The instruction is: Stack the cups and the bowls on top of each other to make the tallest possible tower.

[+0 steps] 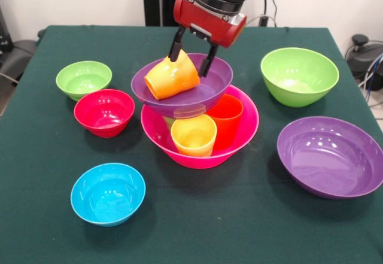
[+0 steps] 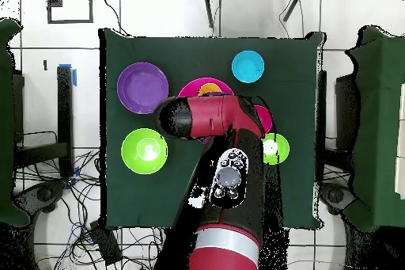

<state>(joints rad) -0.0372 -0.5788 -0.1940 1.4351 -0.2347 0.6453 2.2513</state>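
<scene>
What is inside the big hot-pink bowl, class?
The hot-pink bowl holds a yellow-orange cup and a red-orange cup, upright. A purple bowl rests above, hiding anything beneath it.

dark green table (image 1: 251,228), tangled cables (image 2: 55,195) on tiled floor (image 2: 352,235)

Bright even light; glare on bowls (image 1: 331,156); soft shadows.

The bowls, among them the big pink bowl (image 1: 245,133) (image 2: 190,89) and the blue bowl (image 1: 108,193) (image 2: 247,66) at seven o'clock, look like smooth glossy plastic with bright highlights. So do the cups, such as the orange cup (image 1: 172,75). The table (image 1: 197,228) (image 2: 300,188) wears a matt dark green cloth.
</scene>
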